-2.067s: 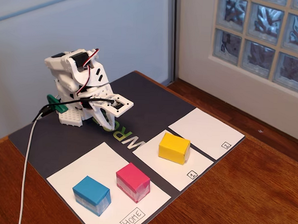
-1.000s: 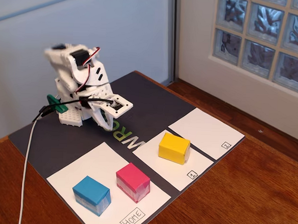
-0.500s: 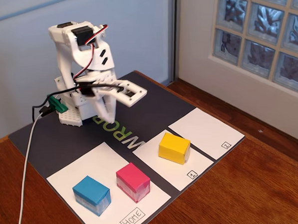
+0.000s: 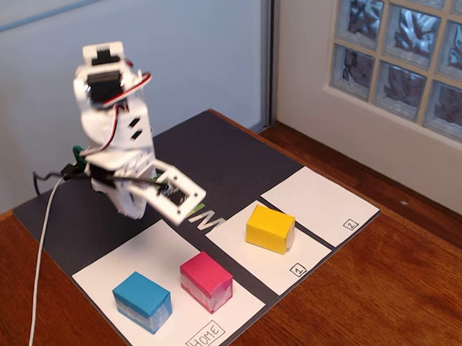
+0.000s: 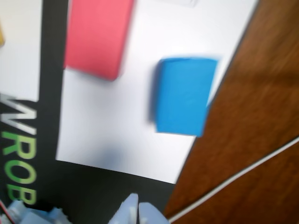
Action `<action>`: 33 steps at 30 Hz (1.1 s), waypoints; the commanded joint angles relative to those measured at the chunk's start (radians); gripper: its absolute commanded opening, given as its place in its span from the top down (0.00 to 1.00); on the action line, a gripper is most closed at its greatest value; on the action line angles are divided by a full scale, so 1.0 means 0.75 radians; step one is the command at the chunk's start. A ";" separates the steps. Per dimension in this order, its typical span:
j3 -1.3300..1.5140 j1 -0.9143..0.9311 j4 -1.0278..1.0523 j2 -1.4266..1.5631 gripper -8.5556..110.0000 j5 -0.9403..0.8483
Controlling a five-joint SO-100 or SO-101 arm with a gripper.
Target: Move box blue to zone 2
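My pincer (image 4: 185, 200) hovers above the mat, empty; fingertips look together in the wrist view, so closed | box blue (image 4: 141, 302) sits on Home panel (image 4: 117, 268) beside pink block (image 4: 206, 281), not yet grasped | yellow block (image 4: 270, 228) occupies panel 1 (image 4: 308, 258) | zone 2 (image 4: 322, 205) bare, ready to receive.

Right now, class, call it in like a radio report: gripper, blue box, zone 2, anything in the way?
Gripper shut, empty, above mat. Blue box on Home panel beside pink block. Zone 2 bare; yellow block on zone 1 between.
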 commanded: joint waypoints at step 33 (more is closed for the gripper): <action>-0.292 -0.108 0.129 -0.329 0.65 0.061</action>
